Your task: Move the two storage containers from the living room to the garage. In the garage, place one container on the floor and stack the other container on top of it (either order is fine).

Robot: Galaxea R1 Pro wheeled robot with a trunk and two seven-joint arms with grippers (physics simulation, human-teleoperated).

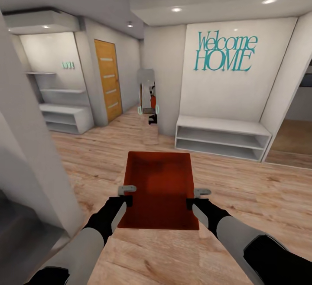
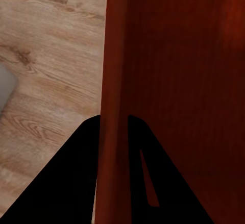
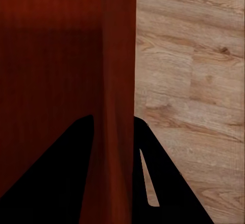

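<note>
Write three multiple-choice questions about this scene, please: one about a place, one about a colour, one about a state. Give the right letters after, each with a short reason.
1. Where is the storage container?
A. On the white low shelf
B. Held between the two claws, above the wood floor
C. On a concrete floor

2. What colour are the words "Welcome HOME" on the wall?
A. Teal
B. Orange
C. Black

3. How do the claws stand on the container?
A. Both hang open, away from it
B. Only the left one grips it
C. Each is shut on one side wall

Answers: B, A, C.
1. B: in the head view the left claw and right claw hold it over the wood floor.
2. A: the lettering is teal on the white wall.
3. C: in each wrist view a wall runs between the two fingers.
</note>
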